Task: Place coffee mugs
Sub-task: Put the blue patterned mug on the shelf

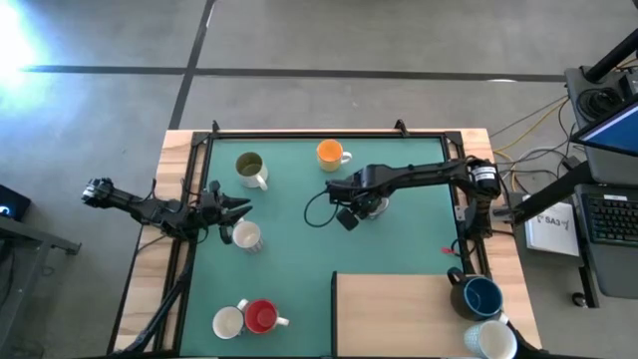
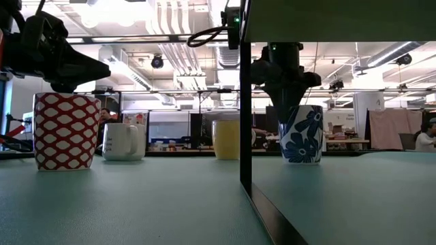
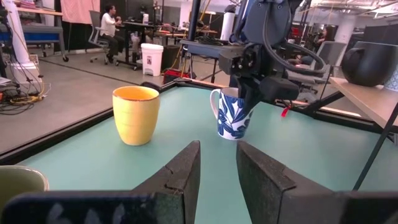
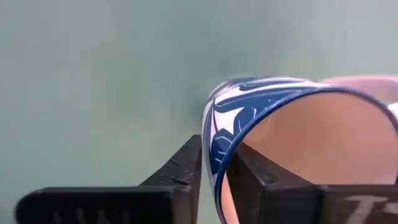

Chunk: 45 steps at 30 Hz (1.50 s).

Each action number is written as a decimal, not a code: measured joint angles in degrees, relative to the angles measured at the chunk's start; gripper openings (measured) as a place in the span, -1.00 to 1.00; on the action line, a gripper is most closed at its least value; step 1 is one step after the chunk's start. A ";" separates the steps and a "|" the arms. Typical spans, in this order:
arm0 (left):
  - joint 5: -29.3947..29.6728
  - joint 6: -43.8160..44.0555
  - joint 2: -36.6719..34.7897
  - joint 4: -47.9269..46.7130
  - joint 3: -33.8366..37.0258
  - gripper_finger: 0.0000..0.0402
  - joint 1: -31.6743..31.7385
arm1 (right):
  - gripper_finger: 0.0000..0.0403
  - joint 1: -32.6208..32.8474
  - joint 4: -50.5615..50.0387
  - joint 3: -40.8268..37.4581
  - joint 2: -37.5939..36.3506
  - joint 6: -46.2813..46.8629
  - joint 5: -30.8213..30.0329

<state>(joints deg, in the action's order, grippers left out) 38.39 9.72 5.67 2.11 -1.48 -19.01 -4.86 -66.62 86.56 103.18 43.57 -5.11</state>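
Eight coffee mugs (image 1: pixel 332 154) show from above on your green mat (image 1: pixel 299 249) and wooden board (image 1: pixel 419 314), one under the right pincer (image 1: pixel 367 206), one beside the left pincer (image 1: pixel 234 207); a box (image 1: pixel 551 224) off-table reads "SA3". At table height, a blue-flowered mug (image 2: pixel 302 134) stands below the right pincer, an office behind. By wrist views, your left pincer's gap is narrow and empty; the right straddles that mug's rim, grip untellable.

A white mug with a blue leaf pattern (image 3: pixel 231 114), an orange mug and a red mug stand on the green tabletop (image 1: pixel 299 249), and a dark blue mug on the wooden board.
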 joint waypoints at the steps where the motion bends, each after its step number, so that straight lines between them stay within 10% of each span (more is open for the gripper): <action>1: 0.01 0.00 0.00 0.01 0.00 -0.57 0.00 | -0.62 0.00 -0.09 0.00 -0.35 -0.02 0.06; 14: 0.02 0.00 0.00 0.00 0.00 -0.57 -0.01 | -0.45 1.44 -2.06 -0.14 -5.92 -7.95 3.65; 29: 0.02 0.00 0.00 0.01 0.00 -0.57 0.00 | -0.90 2.87 -0.46 -6.47 -5.76 -13.31 4.19; 45: 0.02 0.00 0.00 0.01 -0.01 -0.57 0.00 | -0.94 9.69 -16.82 0.74 -14.60 -14.29 11.43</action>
<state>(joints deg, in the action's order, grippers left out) 38.41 9.72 5.67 2.12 -1.49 -19.01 4.83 -83.44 87.31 88.58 29.28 6.33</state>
